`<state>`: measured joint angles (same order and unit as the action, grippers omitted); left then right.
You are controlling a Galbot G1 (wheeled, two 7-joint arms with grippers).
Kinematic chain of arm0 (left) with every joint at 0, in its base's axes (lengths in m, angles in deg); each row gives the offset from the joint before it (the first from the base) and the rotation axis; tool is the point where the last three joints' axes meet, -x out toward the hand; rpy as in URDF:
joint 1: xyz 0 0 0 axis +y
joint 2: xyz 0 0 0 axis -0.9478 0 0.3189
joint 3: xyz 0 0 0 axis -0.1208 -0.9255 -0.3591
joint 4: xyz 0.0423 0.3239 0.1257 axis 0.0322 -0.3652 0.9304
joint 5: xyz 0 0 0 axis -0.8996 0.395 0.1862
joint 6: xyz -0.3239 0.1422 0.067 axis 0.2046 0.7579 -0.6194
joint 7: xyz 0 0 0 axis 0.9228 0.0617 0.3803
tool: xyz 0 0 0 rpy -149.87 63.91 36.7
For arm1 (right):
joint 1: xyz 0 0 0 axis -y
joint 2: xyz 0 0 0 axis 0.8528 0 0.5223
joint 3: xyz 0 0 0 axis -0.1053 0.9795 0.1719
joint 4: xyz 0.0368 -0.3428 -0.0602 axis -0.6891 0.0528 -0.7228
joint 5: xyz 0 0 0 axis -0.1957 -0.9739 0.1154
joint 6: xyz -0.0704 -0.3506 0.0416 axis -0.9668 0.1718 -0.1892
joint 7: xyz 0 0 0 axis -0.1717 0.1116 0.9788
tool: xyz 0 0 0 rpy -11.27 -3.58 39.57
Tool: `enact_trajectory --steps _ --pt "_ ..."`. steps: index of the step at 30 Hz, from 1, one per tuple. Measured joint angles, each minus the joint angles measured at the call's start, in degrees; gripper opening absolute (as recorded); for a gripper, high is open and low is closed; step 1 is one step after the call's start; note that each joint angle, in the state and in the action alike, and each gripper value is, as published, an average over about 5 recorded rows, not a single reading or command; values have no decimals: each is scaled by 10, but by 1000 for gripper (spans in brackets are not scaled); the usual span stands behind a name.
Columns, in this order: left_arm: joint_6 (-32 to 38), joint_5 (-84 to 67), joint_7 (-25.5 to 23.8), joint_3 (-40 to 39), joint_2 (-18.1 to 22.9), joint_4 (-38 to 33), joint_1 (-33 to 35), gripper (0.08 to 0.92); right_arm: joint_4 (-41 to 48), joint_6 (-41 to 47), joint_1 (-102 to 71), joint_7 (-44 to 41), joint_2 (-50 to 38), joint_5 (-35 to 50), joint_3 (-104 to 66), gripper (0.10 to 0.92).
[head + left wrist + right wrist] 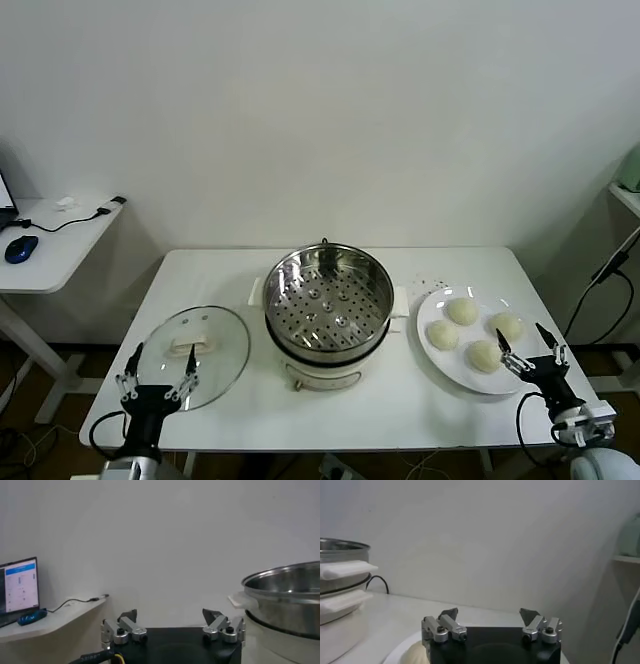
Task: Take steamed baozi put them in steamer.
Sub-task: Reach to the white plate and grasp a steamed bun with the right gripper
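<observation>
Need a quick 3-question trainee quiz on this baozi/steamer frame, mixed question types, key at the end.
1. True or false: the steamer already holds a bun on its perforated tray.
2. How many steamed baozi lie on the white plate?
3. Multiple choice: the glass lid lies
A. on the steamer
B. flat on the table on the robot's left of the steamer
C. on the plate

Key
1. False: the tray is empty.
2. Four.
3. B. The left gripper hangs open at the lid's near edge; the right gripper hangs open at the plate's near edge, holding nothing.
</observation>
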<state>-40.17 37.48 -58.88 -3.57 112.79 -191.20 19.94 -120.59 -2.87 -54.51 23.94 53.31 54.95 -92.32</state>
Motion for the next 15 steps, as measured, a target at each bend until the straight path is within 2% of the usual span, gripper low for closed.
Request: enact_trajectory --steps 6,15 --pt "-3 1 4 0 -1 -2 1 823 14 21 33 -31 -44 -37 15 823" --pt "2 4 7 0 -3 -4 15 823 88 59 173 -143 -201 -120 144 823"
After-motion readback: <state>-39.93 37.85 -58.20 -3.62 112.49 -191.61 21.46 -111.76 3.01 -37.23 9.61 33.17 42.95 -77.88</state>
